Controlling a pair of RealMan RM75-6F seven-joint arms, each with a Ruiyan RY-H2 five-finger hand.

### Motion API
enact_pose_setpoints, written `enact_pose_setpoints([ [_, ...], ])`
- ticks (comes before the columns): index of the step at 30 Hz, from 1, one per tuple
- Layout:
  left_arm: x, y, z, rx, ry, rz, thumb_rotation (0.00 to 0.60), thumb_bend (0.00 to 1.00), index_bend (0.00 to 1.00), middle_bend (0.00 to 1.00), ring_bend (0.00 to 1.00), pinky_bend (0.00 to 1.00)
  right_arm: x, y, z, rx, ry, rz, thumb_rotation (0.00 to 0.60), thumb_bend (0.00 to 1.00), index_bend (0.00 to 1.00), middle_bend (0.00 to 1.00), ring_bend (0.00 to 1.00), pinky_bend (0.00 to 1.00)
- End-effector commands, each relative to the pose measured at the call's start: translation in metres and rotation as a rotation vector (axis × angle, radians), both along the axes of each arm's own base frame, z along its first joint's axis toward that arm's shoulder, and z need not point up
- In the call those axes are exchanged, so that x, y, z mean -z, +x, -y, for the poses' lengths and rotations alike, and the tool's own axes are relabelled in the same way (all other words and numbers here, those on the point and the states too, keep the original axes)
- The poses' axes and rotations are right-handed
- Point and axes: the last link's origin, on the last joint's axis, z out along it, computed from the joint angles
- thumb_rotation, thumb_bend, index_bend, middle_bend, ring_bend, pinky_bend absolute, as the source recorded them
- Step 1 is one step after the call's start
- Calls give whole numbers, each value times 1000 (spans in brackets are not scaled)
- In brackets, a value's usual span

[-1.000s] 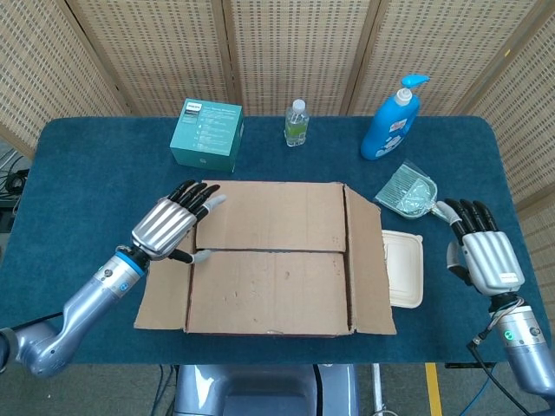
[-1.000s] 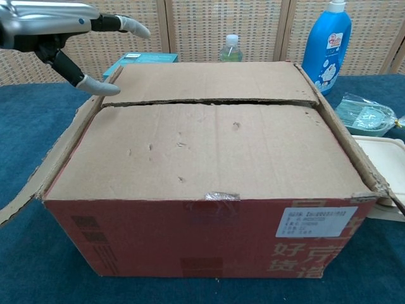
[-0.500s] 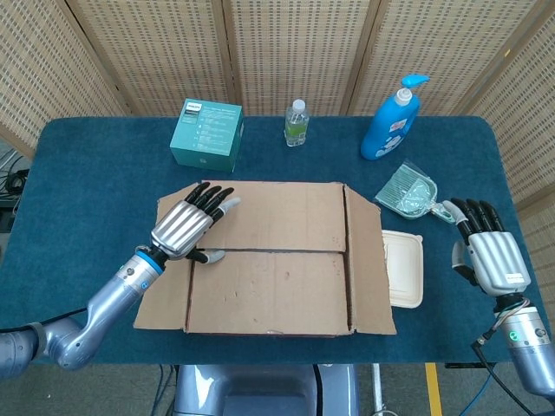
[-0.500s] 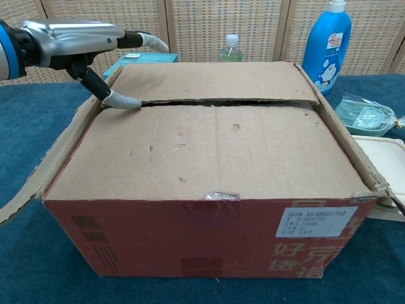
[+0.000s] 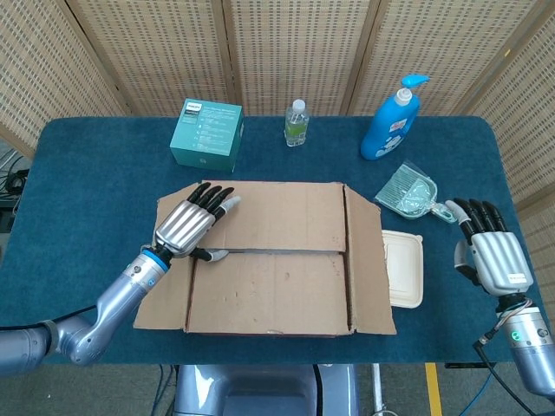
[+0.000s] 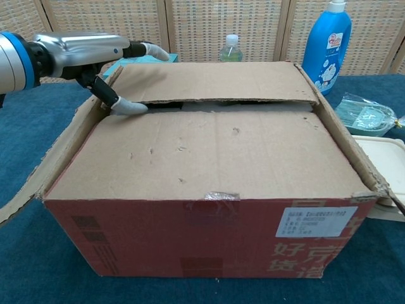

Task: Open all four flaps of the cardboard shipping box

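The left robot hand [image 6: 95, 54], fingers spread, hooks its thumb into the seam under the far flap [image 6: 215, 81] of the cardboard box [image 6: 209, 240]; lifting should peel that flap up and away. The right robot hand [image 5: 492, 251] idles, spread.

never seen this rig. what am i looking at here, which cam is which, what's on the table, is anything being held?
It is a two-armed robot with finger hands, driven remotely by a person. One picture comes from its head, looking down on the table; the other from its chest, looking level at the cardboard box.

The blue-covered table holds that box, a teal carton, a small water bottle, a blue pump bottle, a clear packet and a pale lidded container.

The left hand sits at the box's left end, with a fingertip at the seam between the two long top flaps. It grips nothing yet. The right hand hovers beside the table's right edge, empty, fingers apart. The two side flaps look folded outward.
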Motion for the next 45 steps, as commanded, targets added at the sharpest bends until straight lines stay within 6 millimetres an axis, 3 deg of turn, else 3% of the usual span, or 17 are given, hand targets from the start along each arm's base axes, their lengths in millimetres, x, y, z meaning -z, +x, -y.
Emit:
enact_pose_setpoints([
  [1, 1, 0, -4, 0, 32, 14, 372, 258, 0, 0, 0, 0, 0, -1, 0, 1, -2, 1, 600, 827, 49, 100, 0, 30],
  [9, -8, 2, -12, 3, 87, 65, 372, 259, 0, 0, 0, 0, -2, -1, 0, 4, -6, 4, 600, 826, 49, 100, 0, 30],
  [18, -36, 9, -22, 26, 184, 139, 374, 260, 0, 0, 0, 0, -1, 1, 0, -4, -4, 5, 600, 827, 49, 100, 0, 30],
  [30, -71, 28, -59, 47, 309, 151, 377, 260, 0, 0, 0, 0, -3, 1, -2, -4, -6, 7, 600, 827, 49, 103, 0, 30],
  [45, -69, 50, -100, 23, 377, 88, 376, 260, 0, 0, 0, 0, -6, 1, -4, 1, -13, 3, 600, 827, 49, 103, 0, 30],
])
